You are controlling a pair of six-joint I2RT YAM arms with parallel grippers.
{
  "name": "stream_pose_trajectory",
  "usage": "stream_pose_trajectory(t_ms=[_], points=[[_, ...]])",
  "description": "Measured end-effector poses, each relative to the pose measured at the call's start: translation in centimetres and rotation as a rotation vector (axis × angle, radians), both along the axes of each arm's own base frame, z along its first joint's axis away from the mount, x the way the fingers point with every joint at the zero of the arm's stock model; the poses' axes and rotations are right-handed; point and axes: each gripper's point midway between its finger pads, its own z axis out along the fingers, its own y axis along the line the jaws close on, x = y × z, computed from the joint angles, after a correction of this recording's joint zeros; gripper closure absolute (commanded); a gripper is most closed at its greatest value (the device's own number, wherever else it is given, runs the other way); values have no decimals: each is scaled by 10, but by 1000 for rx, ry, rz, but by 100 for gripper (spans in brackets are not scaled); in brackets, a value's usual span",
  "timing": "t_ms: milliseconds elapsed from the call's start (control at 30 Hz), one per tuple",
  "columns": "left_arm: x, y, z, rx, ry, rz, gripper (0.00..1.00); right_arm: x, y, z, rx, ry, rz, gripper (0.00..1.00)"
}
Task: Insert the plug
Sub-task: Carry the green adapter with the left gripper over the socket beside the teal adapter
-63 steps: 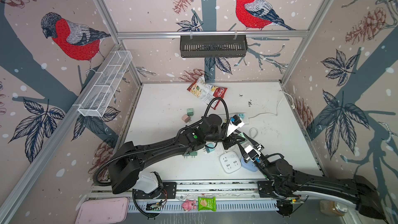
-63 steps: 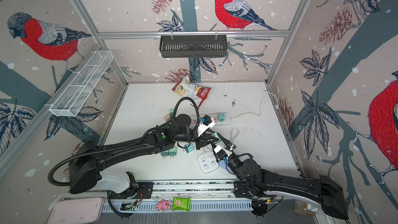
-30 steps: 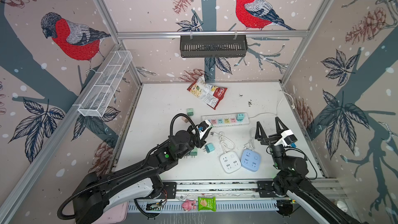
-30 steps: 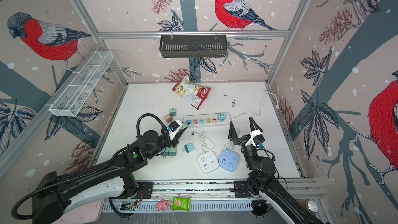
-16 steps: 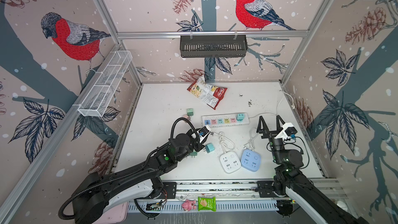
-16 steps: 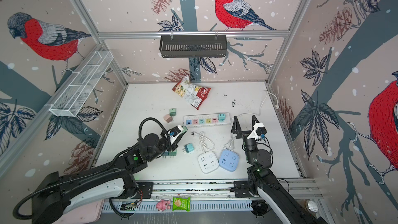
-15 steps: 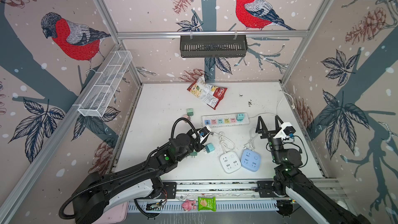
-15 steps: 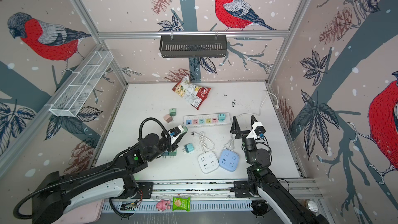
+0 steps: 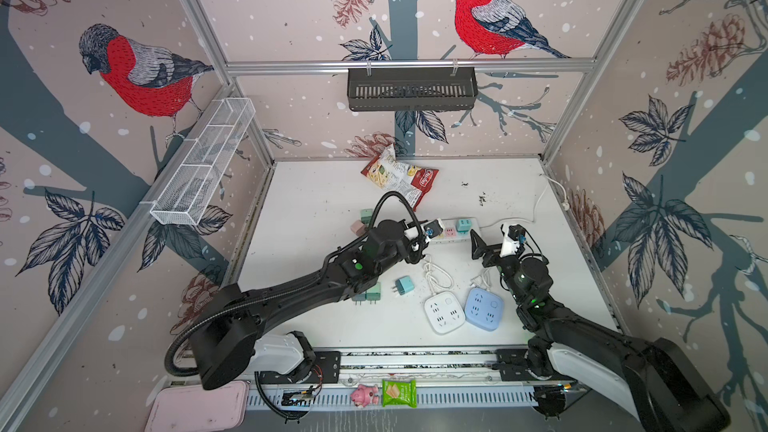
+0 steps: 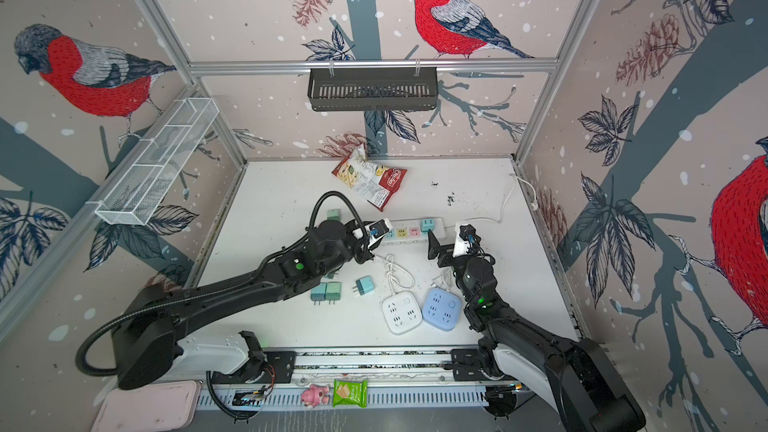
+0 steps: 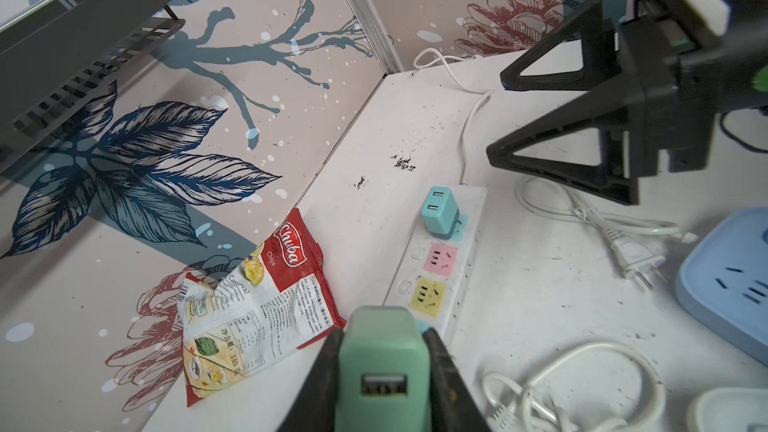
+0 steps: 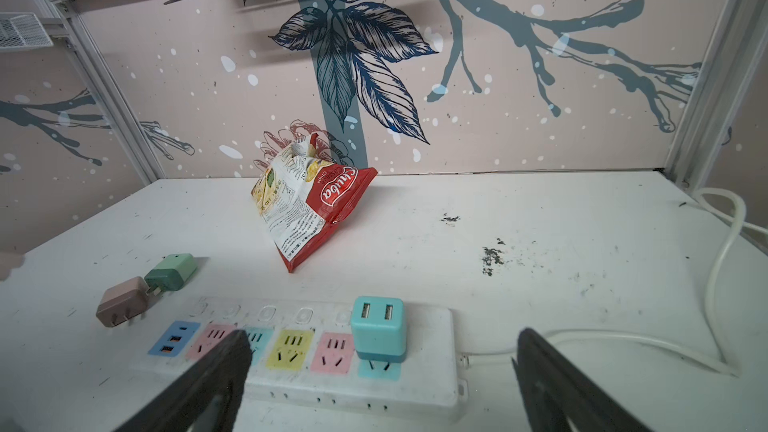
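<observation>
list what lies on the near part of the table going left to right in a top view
pair of green plugs → teal plug → white square socket block → blue square socket block

We log white table (image 9: 316, 201) | on it: chips bag (image 9: 401, 178), power strip (image 9: 451, 234), white socket (image 9: 444, 312), blue socket (image 9: 483, 309), loose teal adapter (image 9: 404, 285)

Bright, even light falls from above, so the dark specks on the white table (image 9: 316, 201) show clearly and the arms cast only soft, pale shadows on it. Both top views are sharp, though the wide lens stretches the walls (image 10: 665, 243) toward the edges. In the wrist views the green plug (image 11: 382, 367) and black fingers (image 12: 216, 371) nearest the lens are blurred, and the chip bag (image 12: 307, 205) has a mild sheen.
</observation>
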Motion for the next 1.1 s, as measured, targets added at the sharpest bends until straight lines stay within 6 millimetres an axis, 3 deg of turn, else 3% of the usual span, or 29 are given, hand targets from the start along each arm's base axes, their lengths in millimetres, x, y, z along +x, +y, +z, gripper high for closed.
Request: stream_pose_trajectory(t_ms=[133, 567, 867, 1000, 1100], points=[[15, -17, -12, 119, 43, -6, 100, 1, -2, -4, -4, 15, -4, 0], [35, -34, -53, 356, 150, -34, 100, -5, -33, -4, 70, -1, -99, 0], [65, -69, -72, 385, 216, -113, 100, -8, -60, 2, 158, -23, -186, 1], [77, -82, -84, 407, 245, -140, 100, -9, -64, 7, 188, -38, -198, 0], [81, -91, -93, 426, 268, -161, 100, -7, -64, -1, 184, -9, -203, 0]])
